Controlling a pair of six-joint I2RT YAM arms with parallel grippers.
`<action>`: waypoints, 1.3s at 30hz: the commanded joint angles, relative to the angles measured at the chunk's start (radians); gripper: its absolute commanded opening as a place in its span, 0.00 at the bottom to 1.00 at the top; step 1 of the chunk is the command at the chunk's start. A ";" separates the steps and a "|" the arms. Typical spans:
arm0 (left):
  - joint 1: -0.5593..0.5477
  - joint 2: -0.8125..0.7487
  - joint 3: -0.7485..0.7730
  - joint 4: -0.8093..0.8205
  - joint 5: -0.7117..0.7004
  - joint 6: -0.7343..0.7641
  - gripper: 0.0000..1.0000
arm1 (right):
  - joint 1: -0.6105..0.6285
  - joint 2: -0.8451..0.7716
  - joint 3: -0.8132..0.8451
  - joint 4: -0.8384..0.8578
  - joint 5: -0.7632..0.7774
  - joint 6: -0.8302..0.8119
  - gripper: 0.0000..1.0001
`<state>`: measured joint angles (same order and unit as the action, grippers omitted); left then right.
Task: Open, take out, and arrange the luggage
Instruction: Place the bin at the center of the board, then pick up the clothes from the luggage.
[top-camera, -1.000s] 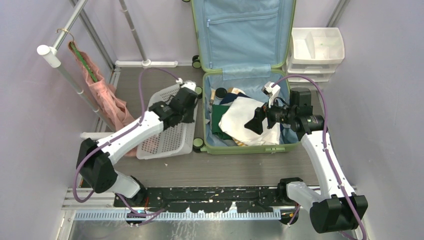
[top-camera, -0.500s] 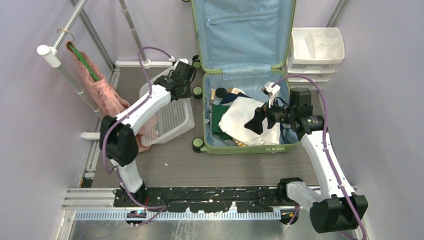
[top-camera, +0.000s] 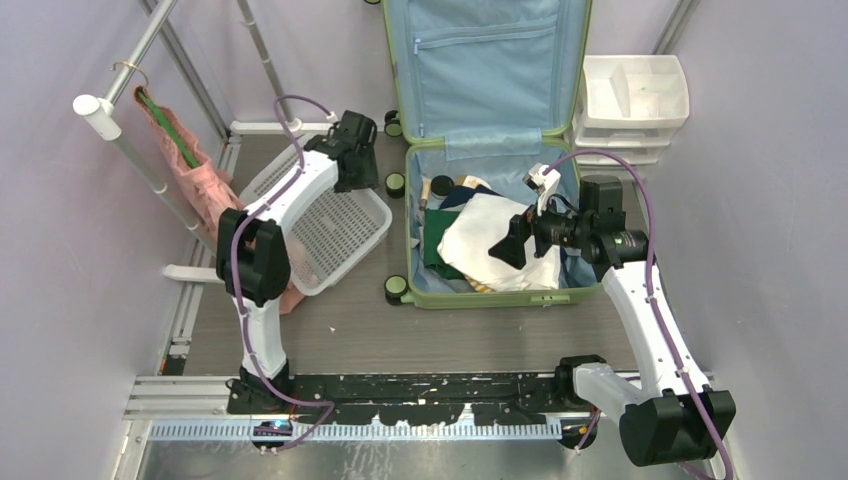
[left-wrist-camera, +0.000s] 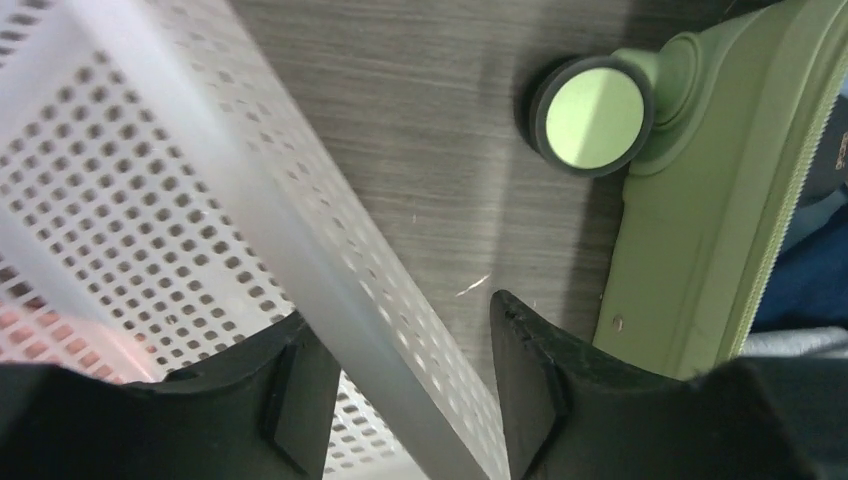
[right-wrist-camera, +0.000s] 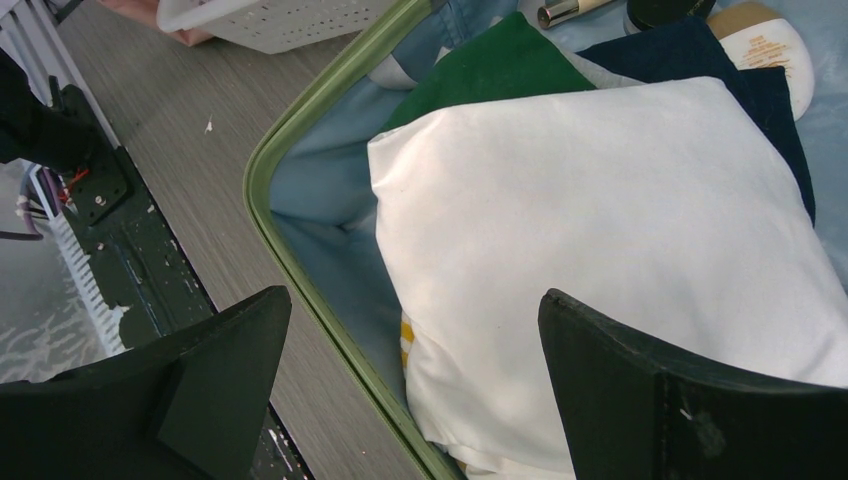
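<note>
White left arm (top-camera: 290, 195) outstretched, claw (left-wrist-camera: 405, 330) seemingly loose astride basket rim (left-wrist-camera: 250, 190).

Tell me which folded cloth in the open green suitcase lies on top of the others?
The white folded cloth: it lies over the green cloth and the navy cloth beneath it.

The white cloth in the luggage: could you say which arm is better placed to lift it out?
Likely right: the right gripper hovers open over the white cloth, while the left gripper straddles the basket wall outside the luggage.
</note>
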<state>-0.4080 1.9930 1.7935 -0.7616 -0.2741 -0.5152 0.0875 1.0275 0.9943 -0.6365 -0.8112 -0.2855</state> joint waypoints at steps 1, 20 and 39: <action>0.014 -0.118 -0.035 -0.039 0.134 0.045 0.57 | -0.004 -0.019 0.014 0.037 -0.026 -0.002 1.00; 0.016 -0.457 -0.229 0.123 0.521 0.167 0.78 | -0.015 -0.017 0.003 0.035 -0.036 -0.021 1.00; -0.017 -1.089 -1.120 0.867 0.810 -0.321 0.86 | 0.074 0.014 -0.042 -0.041 -0.056 -0.366 1.00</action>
<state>-0.3965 0.9741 0.6628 -0.0116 0.5076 -0.7528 0.0914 0.9943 0.9180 -0.6456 -0.9157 -0.5091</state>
